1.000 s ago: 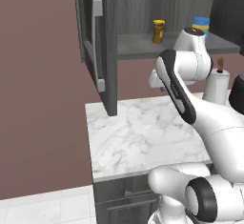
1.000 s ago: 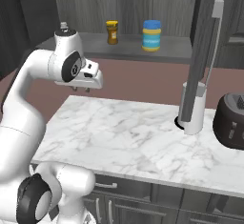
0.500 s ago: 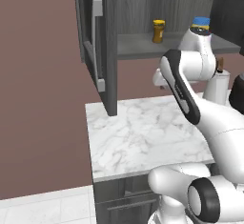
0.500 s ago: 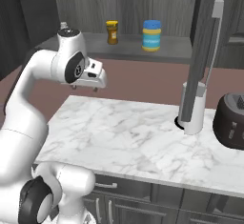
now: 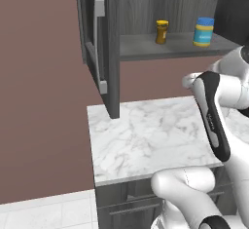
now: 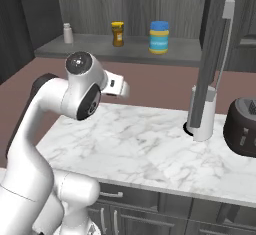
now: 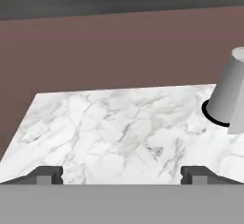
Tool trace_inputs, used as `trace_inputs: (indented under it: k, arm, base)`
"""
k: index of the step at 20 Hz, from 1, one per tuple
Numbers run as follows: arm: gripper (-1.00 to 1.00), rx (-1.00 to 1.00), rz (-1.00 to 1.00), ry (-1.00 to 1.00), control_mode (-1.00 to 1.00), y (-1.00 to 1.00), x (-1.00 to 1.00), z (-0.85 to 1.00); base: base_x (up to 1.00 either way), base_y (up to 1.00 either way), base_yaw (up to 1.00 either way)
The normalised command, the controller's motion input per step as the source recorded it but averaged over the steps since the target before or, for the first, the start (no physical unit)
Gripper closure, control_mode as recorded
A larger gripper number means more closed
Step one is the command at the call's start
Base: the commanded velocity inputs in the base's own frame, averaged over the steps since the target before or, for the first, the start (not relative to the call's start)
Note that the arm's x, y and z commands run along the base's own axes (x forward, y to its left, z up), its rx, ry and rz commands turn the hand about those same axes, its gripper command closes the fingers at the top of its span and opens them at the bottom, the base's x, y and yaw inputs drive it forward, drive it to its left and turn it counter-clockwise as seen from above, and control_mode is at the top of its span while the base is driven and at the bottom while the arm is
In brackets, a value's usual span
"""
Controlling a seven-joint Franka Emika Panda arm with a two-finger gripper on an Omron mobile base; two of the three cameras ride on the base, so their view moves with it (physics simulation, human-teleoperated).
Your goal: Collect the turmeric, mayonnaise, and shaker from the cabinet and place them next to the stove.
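Hand (image 7: 122,173) now spread wide, above marble counter (image 7: 119,123).

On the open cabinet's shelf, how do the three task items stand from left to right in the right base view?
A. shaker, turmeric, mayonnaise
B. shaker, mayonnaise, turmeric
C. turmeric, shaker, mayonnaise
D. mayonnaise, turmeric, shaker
A: on the cabinet shelf the pale shaker stands farthest left, the yellow-lidded turmeric in the middle and the blue-lidded mayonnaise on the right.
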Motion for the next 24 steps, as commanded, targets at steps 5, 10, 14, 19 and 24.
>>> trace_inputs:
  k: [5, 10, 14, 19, 24]
  arm:
    - [-1.00, 0.03, -0.16, -0.32, -1.00, -0.61, 0.00, 0.37]
    - [-1.00, 0.05, -0.20, -0.24, -1.00, -0.45, 0.02, 0.46]
    - [-1.00, 0.05, -0.19, -0.20, -1.00, -0.39, 0.09, 0.51]
    - [-1.00, 0.04, -0.17, -0.13, -1.00, -0.17, 0.23, 0.53]
    - [-1.00, 0.01, -0.04, -0.08, -1.00, -0.04, 0.21, 0.38]
  base:
    - [0.00, 0.00, 0.00]
    - [0.00, 0.00, 0.00]
    - [0.00, 0.00, 0.00]
    - [0.00, 0.00, 0.00]
    - [0.00, 0.00, 0.00]
